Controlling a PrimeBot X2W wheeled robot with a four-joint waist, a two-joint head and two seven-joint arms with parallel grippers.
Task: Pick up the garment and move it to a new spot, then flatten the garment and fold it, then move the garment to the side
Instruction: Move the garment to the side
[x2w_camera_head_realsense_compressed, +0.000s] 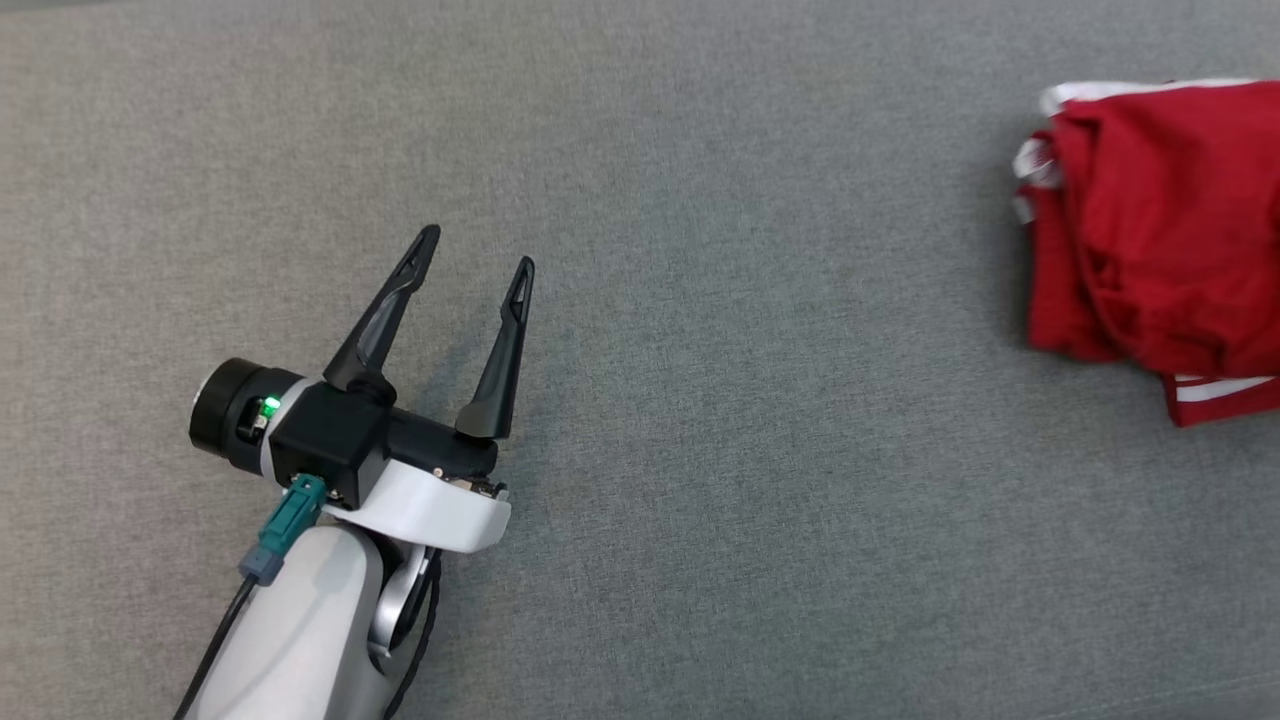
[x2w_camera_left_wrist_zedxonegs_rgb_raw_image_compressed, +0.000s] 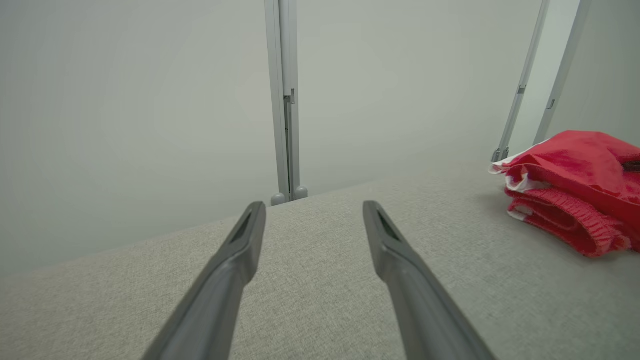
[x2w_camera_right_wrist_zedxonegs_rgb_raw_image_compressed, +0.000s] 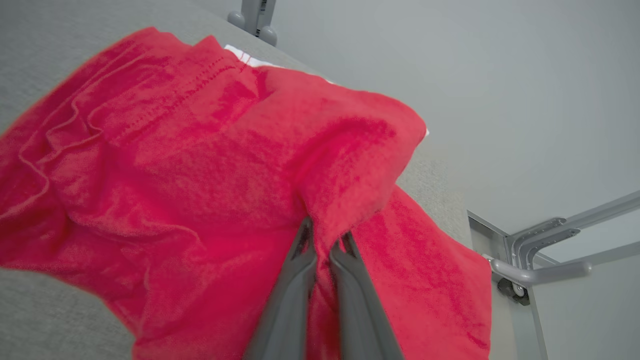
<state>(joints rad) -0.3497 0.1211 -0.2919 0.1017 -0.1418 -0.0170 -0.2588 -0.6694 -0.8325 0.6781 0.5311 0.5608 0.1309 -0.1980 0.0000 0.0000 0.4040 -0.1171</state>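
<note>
Red garment (x2w_camera_head_realsense_compressed: 1150, 250) lying bunched at grey table's (x2w_camera_head_realsense_compressed: 760, 450) right edge; right gripper (x2w_camera_right_wrist_zedxonegs_rgb_raw_image_compressed: 325, 232) pinching its top fold, jaws nearly closed; left gripper (x2w_camera_head_realsense_compressed: 478, 250) hovering wide open, empty, well apart toward table's left

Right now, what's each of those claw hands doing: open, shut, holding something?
Left gripper: open, holding nothing.
Right gripper: shut on a fold of the red garment.
</note>
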